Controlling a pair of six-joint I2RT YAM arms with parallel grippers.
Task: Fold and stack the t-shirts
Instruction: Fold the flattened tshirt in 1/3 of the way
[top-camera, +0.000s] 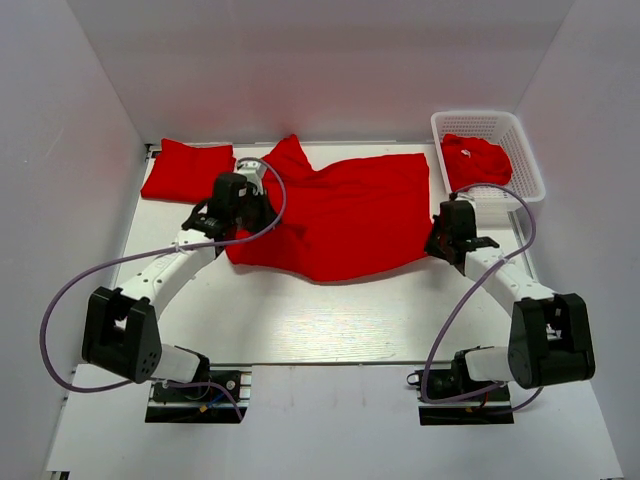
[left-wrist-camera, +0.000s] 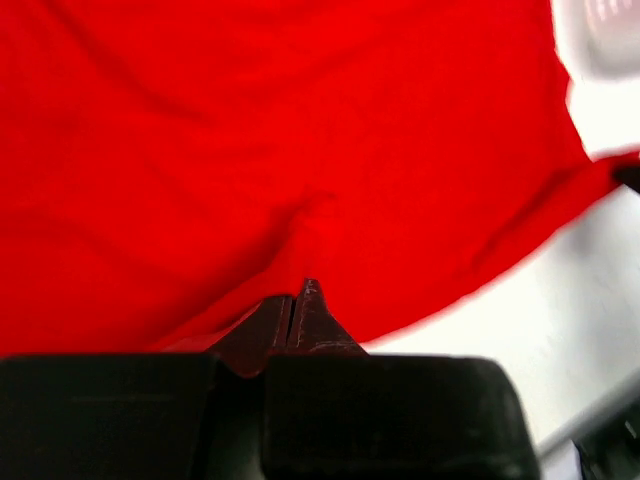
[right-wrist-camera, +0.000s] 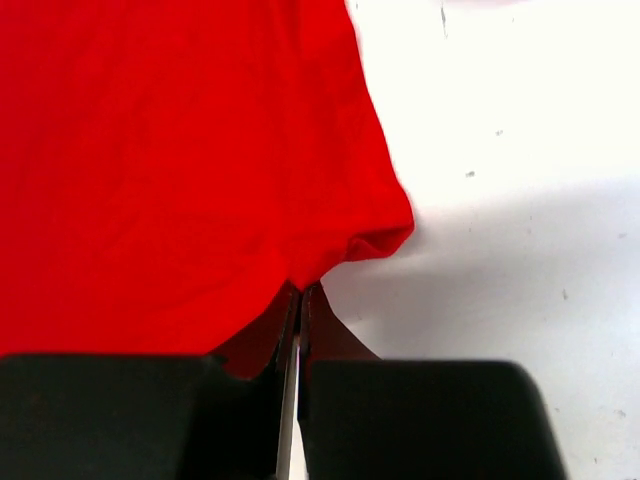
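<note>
White table (top-camera: 330, 320) w/ white walls round it. Big bright red cloth t-shirt (top-camera: 345, 215) lies spread mid-table, btwn both arms. Folded red t-shirt (top-camera: 185, 170) sits at far-left corner. White plastic mesh basket (top-camera: 480, 117) far right, crumpled red t-shirt (top-camera: 475, 160) inside. L gripper (left-wrist-camera: 300, 300) pinched tight on spread shirt's edge; R gripper (right-wrist-camera: 300, 295) likewise, jaws closed on its hem.

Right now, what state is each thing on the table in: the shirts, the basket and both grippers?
spread t-shirt: lying open on the table, wrinkled, not yet folded
folded t-shirt: folded, at the far left
basket t-shirt: crumpled inside the basket
basket: upright, at the far right
left gripper: shut on the spread t-shirt's edge
right gripper: shut on the spread t-shirt's edge
</note>
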